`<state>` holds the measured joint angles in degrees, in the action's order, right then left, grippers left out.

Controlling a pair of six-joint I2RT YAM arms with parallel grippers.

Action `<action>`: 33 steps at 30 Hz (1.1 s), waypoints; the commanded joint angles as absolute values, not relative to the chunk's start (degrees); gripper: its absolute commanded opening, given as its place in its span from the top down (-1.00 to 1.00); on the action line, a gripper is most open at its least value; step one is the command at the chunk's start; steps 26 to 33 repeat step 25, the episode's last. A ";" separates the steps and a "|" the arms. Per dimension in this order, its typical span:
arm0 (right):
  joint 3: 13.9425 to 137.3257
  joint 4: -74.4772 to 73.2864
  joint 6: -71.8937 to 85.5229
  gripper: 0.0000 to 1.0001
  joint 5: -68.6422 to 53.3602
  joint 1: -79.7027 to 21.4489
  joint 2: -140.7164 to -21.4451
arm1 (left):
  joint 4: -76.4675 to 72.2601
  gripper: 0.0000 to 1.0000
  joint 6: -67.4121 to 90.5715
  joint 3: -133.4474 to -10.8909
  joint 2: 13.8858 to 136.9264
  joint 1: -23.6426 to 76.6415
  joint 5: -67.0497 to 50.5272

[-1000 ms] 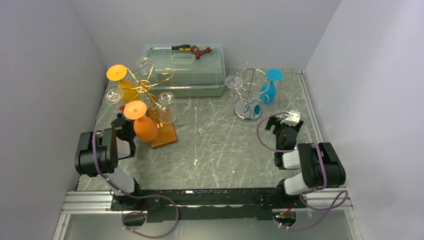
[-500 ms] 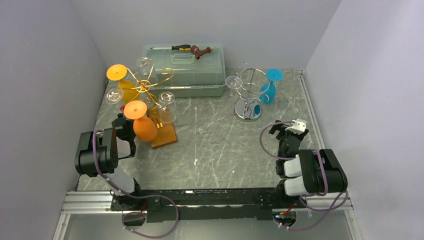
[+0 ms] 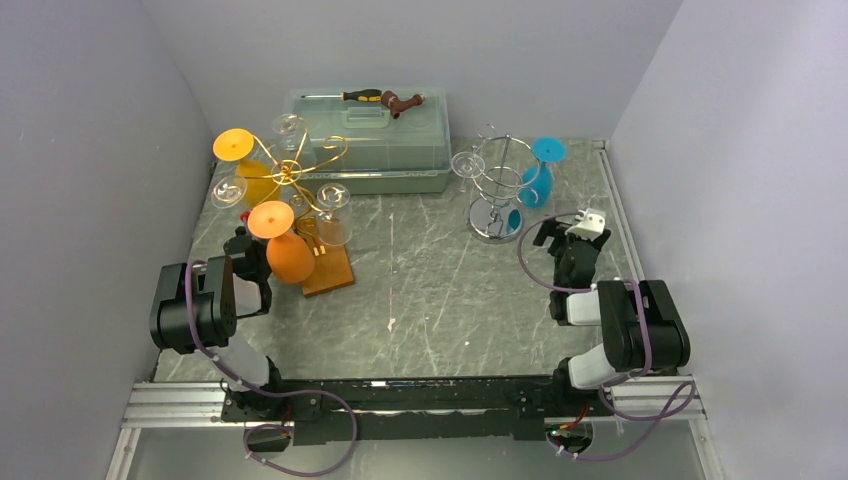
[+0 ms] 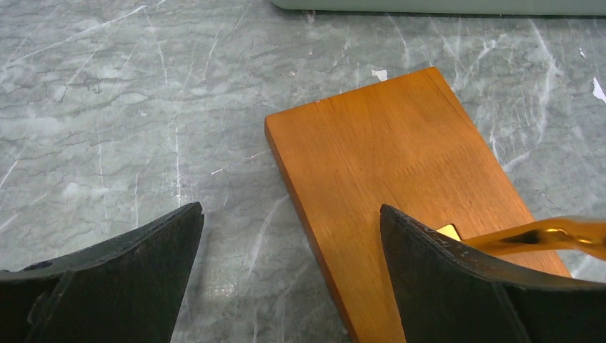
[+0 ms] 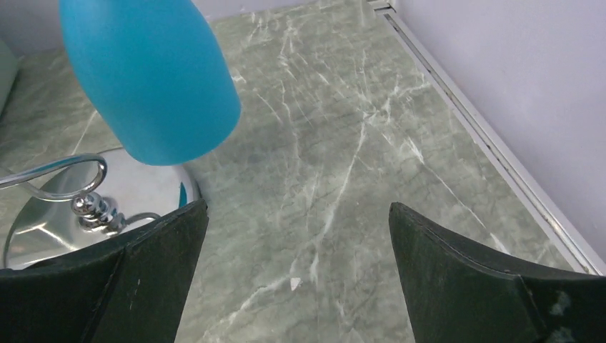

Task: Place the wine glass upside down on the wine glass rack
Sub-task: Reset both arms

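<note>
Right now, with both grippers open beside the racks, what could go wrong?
The right gripper sits close to the hanging blue glass; advancing could knock it off the chrome rack. The left gripper is close to the gold wire over the wooden base; snagging it could shake the orange glass loose.

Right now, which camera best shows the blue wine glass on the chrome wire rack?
The top external view: it shows the whole blue wine glass, foot up, bowl down, on the chrome wire rack. The right wrist view shows only its bowl, close and cropped. The left wrist view shows none of it.
</note>
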<state>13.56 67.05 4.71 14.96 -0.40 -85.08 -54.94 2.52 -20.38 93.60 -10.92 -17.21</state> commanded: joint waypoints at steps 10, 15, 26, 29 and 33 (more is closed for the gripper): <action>14.45 62.68 3.78 -0.99 13.89 -0.26 -84.27 | -56.43 -0.99 1.58 -21.67 93.52 -10.32 -16.61; 14.41 62.70 3.81 -1.00 13.89 -0.26 -84.20 | -56.28 -0.99 1.50 -21.86 93.52 -10.29 -16.61; 14.46 62.58 3.80 -1.00 13.89 -0.25 -84.22 | -54.37 -0.99 0.79 -22.68 93.44 -8.80 -13.68; 14.46 62.58 3.80 -1.00 13.89 -0.25 -84.22 | -54.37 -0.99 0.79 -22.68 93.44 -8.80 -13.68; 14.46 62.58 3.80 -1.00 13.89 -0.25 -84.22 | -54.37 -0.99 0.79 -22.68 93.44 -8.80 -13.68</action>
